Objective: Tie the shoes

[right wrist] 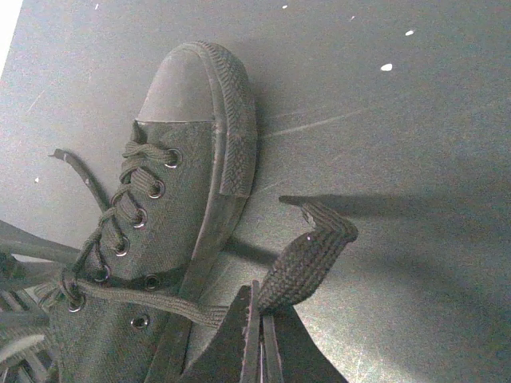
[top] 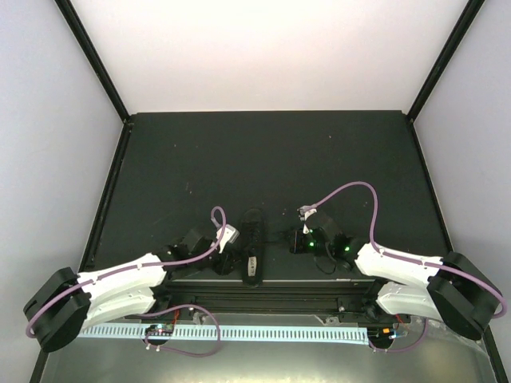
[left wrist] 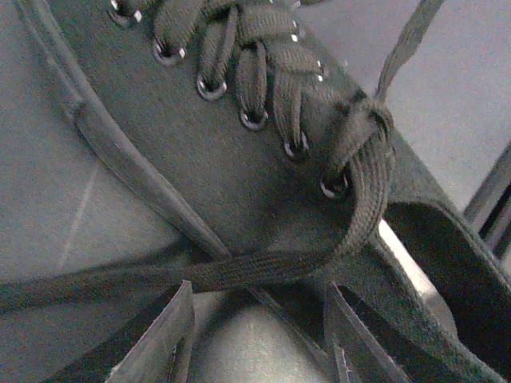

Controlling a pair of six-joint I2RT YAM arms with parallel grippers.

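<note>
Clamping one limp lace right of the shoe, the right claw is clenched; the left claw gapes at the other lace, probably slippery, best pinched flat.

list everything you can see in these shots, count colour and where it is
shoe: one, black, near middle of the table, between the two grippers, toe pointing away from the arms
laces: two loose strands, black, threaded through the eyelets, untied, one leading out to each side
table: one, dark top, under everything
walls: pale, on three sides
slotted strip: one, white, along the near edge by the arm bases
cables: purple, one looped over each arm
arms: two, white with black joints, near corners
left gripper: black, open, a lace strand crossing just past its fingertips
right gripper: black, shut on one lace, right of the shoe
</note>
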